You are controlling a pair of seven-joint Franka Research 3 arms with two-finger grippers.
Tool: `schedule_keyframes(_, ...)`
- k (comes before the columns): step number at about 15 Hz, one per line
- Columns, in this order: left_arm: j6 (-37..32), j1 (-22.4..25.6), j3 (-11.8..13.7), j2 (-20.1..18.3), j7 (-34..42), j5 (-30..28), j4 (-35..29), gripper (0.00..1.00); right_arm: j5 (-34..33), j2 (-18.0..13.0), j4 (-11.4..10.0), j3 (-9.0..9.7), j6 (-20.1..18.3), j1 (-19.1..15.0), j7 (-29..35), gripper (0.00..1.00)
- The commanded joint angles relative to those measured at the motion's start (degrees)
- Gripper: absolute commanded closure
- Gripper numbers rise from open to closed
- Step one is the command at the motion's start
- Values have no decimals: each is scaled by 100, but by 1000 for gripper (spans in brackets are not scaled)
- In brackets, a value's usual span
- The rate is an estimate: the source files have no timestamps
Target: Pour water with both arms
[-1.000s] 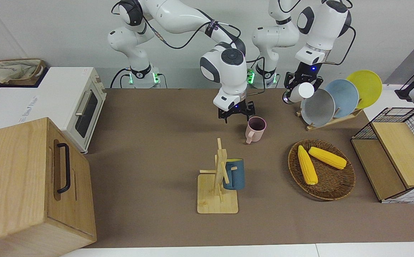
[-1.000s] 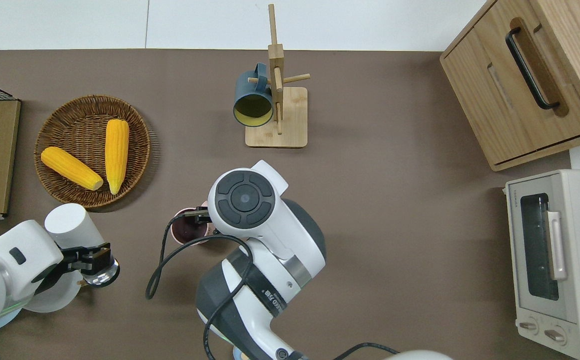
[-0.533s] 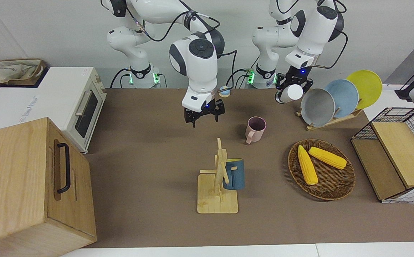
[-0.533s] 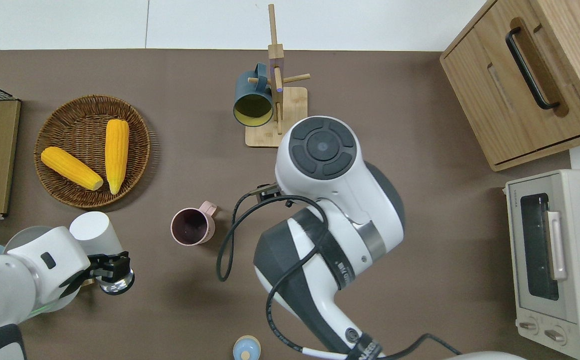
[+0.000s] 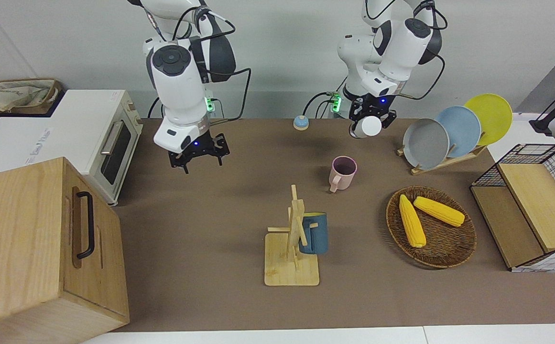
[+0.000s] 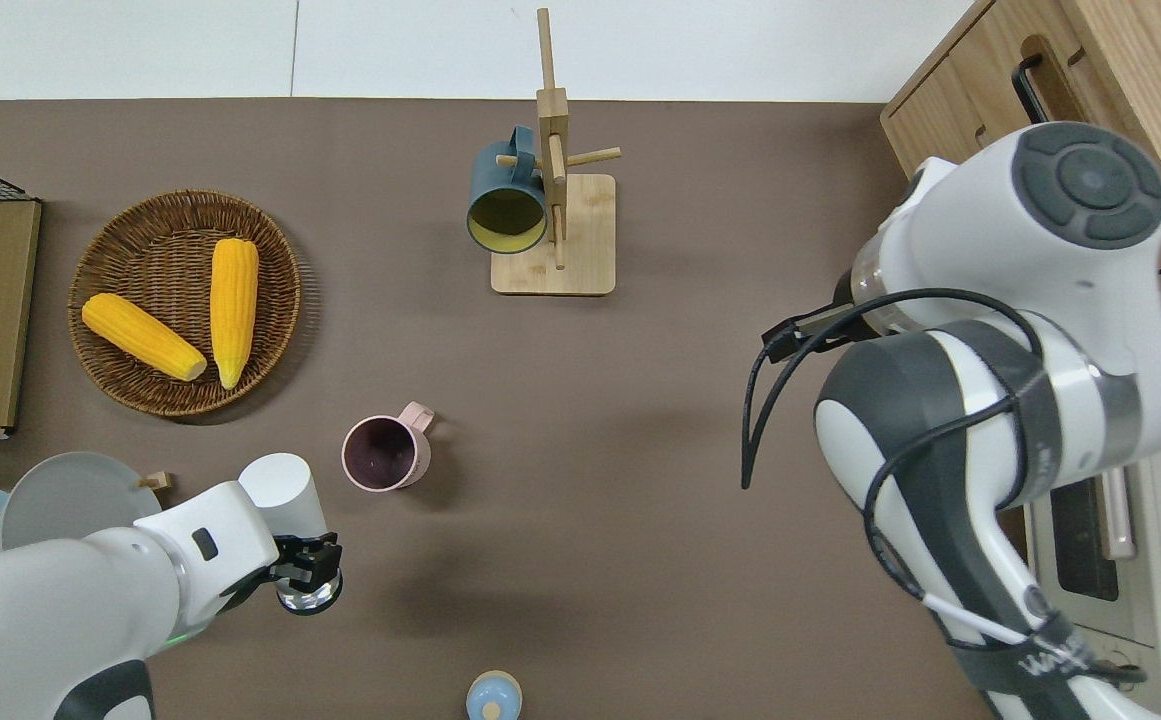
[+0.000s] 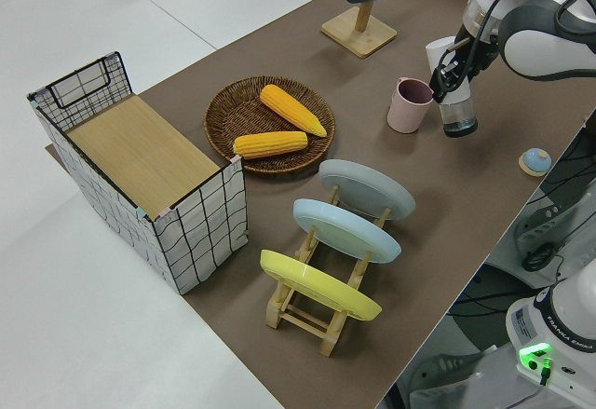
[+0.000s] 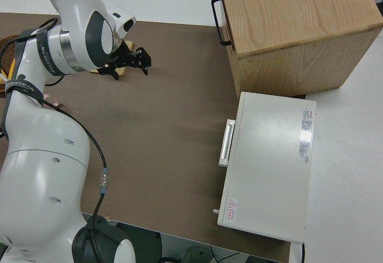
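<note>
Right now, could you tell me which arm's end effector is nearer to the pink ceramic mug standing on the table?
Left. The left end effector, gripping a white-topped container, hovers beside the pink ceramic mug; the right end effector is toward the toaster oven.

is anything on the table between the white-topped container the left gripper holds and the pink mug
Nothing visible stands between them. The left gripper holds the white-topped container up in the air close beside the pink mug, with only bare brown table between.

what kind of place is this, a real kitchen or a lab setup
Most likely a lab bench staged as a kitchen: two white robot arms work at a brown-covered table holding a white toaster oven, a wooden rack of coloured plates and a wicker basket of corn cobs.
</note>
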Motion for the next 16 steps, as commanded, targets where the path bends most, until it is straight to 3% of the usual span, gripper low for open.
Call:
schedule_keyframes(1, 125, -106, -147, 58, -79, -211, -50, 1000, -42, -489, -245, -277, -343, -140, -144, 13)
schedule_keyframes(4, 134, -97, -219, 243, -105, -213, -6, 1000, -42, -691, -263, -427, -686, -262, -153, 13)
schedule_keyframes(11, -32, -97, -306, 814, -377, -125, 389, 1000, 28, -938, -254, -419, -1038, -1027, -327, 13)
schedule_keyframes(13, -164, -88, -307, 894, -378, -107, 477, 1000, 28, -973, -237, -305, -1065, -1237, -530, 13)
schedule_keyframes(16, -612, -45, -307, 1034, -386, 33, 723, 1000, 28, -973, -219, 64, -1074, -1519, -531, 13)
